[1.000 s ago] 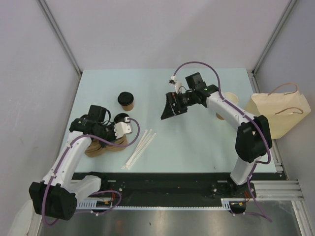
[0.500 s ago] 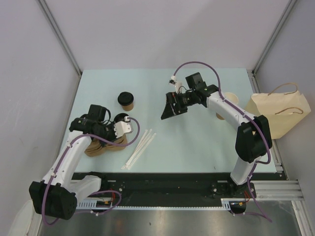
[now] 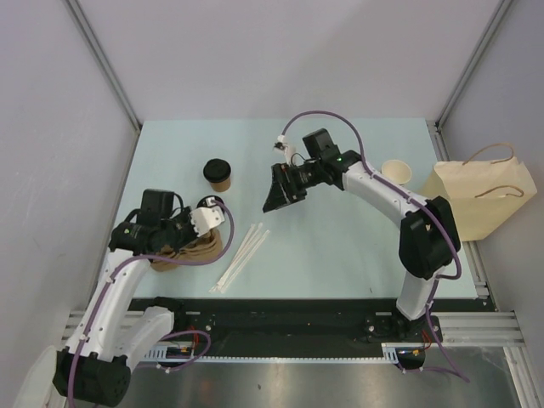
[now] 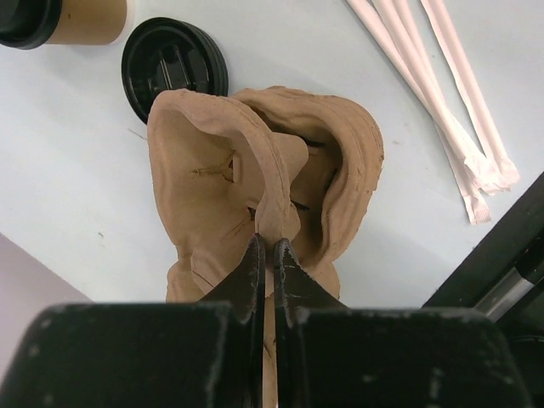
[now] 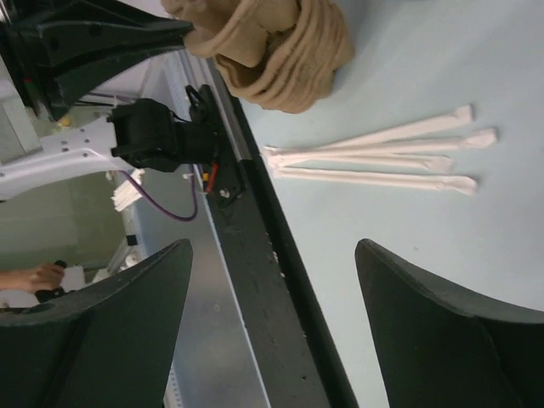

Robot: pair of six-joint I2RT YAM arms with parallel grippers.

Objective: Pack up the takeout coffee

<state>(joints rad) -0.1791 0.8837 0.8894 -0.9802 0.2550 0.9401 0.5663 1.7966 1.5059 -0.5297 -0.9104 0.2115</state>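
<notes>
The takeout coffee point(image 3: 218, 173), a brown paper cup with a black lid, stands at the table's back left; its edge shows in the left wrist view point(image 4: 51, 17). My left gripper point(image 3: 204, 231) is shut on the middle ridge of a brown moulded pulp cup carrier point(image 4: 255, 161), nearer than the coffee; the fingertips point(image 4: 255, 251) pinch the ridge. The carrier also shows in the top view point(image 3: 194, 249) and the right wrist view point(image 5: 280, 51). My right gripper point(image 3: 275, 194) is open and empty, held above the table a little right of the coffee point(image 5: 272, 255).
A loose black lid point(image 4: 174, 64) lies beside the carrier. Several wrapped straws point(image 3: 242, 253) lie right of the carrier. A lidless tan cup point(image 3: 396, 172) stands at the back right. A paper bag point(image 3: 480, 200) stands at the table's right edge.
My right gripper has moved left toward the coffee, uncovering the tan cup. My left arm has risen a little with the carrier in its grip.
</notes>
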